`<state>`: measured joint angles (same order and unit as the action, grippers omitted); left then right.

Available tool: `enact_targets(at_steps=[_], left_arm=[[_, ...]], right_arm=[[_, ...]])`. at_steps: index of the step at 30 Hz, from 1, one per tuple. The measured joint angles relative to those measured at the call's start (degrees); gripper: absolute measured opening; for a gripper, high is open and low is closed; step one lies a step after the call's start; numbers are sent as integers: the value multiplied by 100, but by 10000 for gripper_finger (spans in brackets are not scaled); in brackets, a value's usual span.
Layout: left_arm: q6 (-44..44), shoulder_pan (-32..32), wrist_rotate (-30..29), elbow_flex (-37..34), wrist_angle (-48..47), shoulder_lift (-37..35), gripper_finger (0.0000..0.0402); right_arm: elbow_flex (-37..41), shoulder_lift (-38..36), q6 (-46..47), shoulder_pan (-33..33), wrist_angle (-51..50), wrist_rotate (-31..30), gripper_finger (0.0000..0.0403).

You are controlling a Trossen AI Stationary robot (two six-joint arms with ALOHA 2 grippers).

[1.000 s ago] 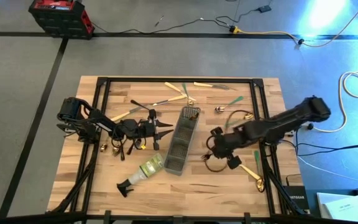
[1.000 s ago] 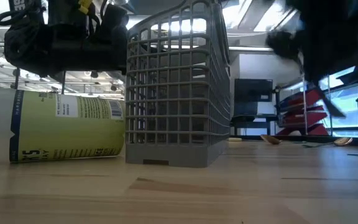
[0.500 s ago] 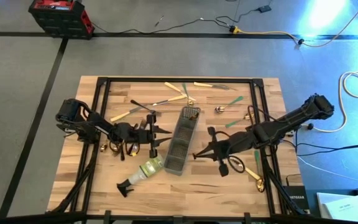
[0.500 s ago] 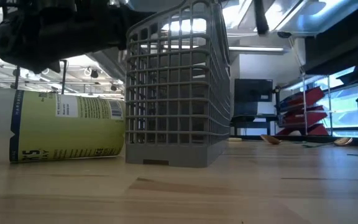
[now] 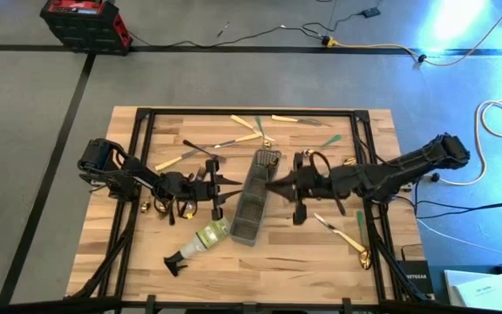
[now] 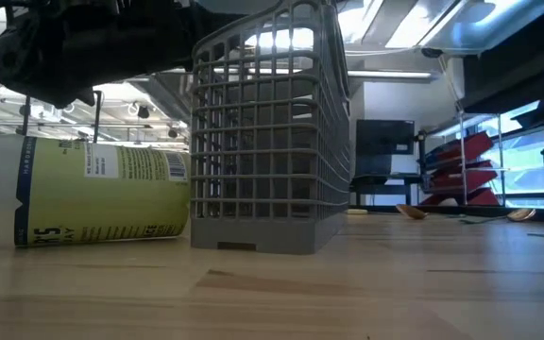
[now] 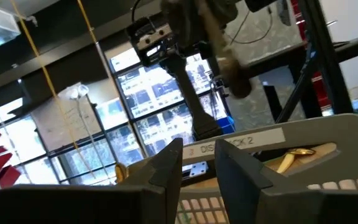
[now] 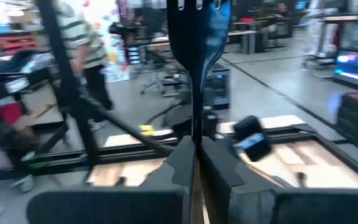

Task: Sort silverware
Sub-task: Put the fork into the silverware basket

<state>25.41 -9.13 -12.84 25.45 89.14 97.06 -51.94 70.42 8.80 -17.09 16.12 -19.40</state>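
A dark fork (image 8: 194,37) is clamped upright in the right gripper (image 5: 273,184), at the grey mesh caddy (image 5: 253,199). Most silverware (image 5: 244,139) lies scattered on the table (image 5: 321,262), so sorting looks barely begun. The left gripper (image 5: 225,186) has its fingers slightly parted; whether it holds anything I cannot tell. The caddy's contents are hard to make out.

Pale butcher-block wooden table (image 5: 321,253), planked, smooth matt finish; grey plastic mesh caddy (image 6: 270,132), matt open grid; clear plastic bottle with glossy yellow-green label (image 6: 93,194); dark glossy metal fork (image 8: 194,37); gold polished metal spoon (image 5: 362,253); matt black plastic gripper fingers (image 7: 166,168).
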Motion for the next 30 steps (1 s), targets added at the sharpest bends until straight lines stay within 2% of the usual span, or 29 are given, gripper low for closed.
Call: enact_targets(at_steps=[4, 12, 17, 23, 30], left_arm=[[-101, 26, -181, 0, -71, 0, 79], [-346, 252, -207, 0, -604, -7, 79], [-489, 429, -165, -1, -1010, -7, 79], [-1652, 639, -132, 196, -1482, -7, 79], [-1799, 513, 32, 781, -2874, -7, 79]], right_arm=[[0, 268, -24, 326, -140, -460, 0], [5, 1105, -27, 812, 482, 158, 0], [7, 1116, -179, 1019, 294, 7, 0], [7, 1145, -198, 1078, 197, 92, 0], [7, 1149, -173, 1074, -18, -140, 0]])
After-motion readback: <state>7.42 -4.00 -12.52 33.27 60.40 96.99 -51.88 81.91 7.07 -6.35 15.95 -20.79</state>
